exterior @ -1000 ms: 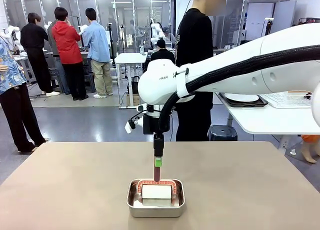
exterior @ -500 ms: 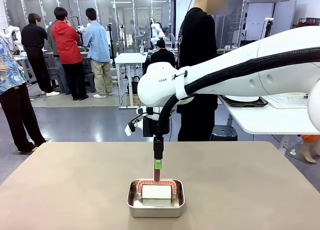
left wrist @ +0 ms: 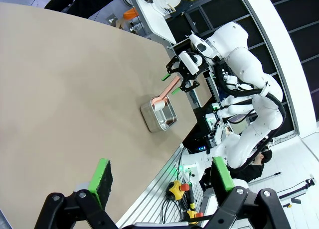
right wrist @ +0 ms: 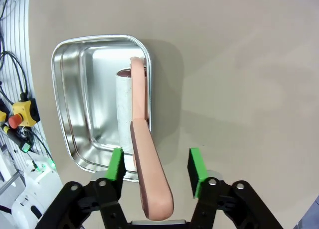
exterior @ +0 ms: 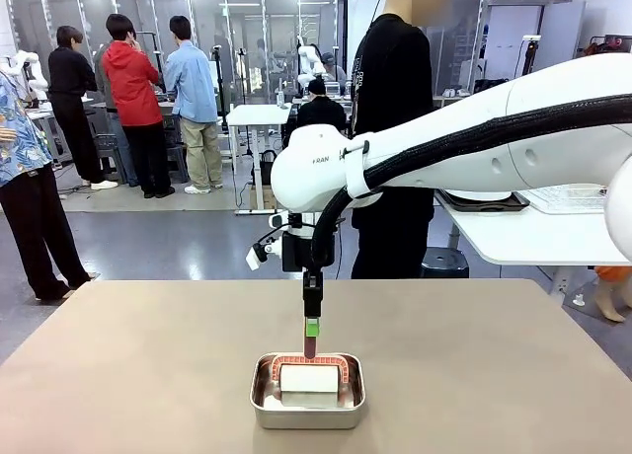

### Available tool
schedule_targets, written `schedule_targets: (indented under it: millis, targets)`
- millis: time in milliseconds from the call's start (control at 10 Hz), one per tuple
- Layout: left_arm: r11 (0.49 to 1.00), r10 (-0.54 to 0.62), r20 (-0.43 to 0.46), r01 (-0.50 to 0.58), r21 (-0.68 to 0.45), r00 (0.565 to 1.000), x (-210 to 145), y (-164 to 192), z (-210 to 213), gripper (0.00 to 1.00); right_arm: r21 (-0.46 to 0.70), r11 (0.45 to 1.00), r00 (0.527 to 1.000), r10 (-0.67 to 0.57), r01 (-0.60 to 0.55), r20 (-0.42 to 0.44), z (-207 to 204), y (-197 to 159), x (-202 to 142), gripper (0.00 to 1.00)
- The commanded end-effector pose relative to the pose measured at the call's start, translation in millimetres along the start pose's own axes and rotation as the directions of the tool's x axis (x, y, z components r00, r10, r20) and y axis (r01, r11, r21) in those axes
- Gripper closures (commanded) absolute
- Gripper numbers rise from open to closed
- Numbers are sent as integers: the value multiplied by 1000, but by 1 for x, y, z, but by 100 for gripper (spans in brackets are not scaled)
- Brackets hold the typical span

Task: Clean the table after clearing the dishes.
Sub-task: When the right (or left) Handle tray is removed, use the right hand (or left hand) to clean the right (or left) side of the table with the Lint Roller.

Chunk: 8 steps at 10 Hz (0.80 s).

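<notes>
we see the right arm (exterior: 474, 138) reaching across the middle of the counter (exterior: 128, 375), its right jaws pointing straight down over a small steel pan (exterior: 307, 415). a roller (exterior: 308, 378) with a white roll lies in the pan. its salmon handle (right wrist: 149, 184) rises between the green pads (right wrist: 115, 164), and the right jaws are spread around it with a gap on either side. the left jaws are spread wide, nothing between their pads (left wrist: 102, 179), above the counter and well apart from the pan. a white plate (exterior: 477, 191) sits on a dark tray (exterior: 504, 204) on the white table (exterior: 533, 239) behind, off the counter. a person (exterior: 390, 109) stands at the far side.
</notes>
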<state>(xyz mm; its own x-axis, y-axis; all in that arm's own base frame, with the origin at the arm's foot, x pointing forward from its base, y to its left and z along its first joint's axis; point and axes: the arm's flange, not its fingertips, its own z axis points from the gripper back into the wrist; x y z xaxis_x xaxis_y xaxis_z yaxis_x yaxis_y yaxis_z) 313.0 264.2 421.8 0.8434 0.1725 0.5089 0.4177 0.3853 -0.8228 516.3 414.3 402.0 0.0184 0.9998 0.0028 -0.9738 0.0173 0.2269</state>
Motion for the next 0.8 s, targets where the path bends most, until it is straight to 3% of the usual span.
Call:
schedule_targets:
  millis: [0, 400, 500, 600, 700]
  targets:
    - [1000, -8, 12, 8, 9, 1000, -3, -4, 0, 0, -2, 1000, 999, -28, 28, -17, 0, 4, 3, 58]
    - [1000, -8, 12, 8, 9, 1000, -3, -4, 0, 0, 3, 999, 999, -38, 38, -19, 1, 5, 2, 96]
    - [1000, -8, 12, 8, 9, 1000, -3, -4, 0, 0, 6, 999, 999, -44, 44, -23, 1, 6, 2, 100]
    - [1000, -8, 12, 8, 9, 1000, -3, -4, 0, 0, 3, 999, 999, -44, 44, -22, 4, 9, 2, 95]
    - [1000, -8, 12, 8, 9, 1000, -3, -4, 0, 0, -4, 999, 999, -42, 42, -23, 8, 13, 2, 100]
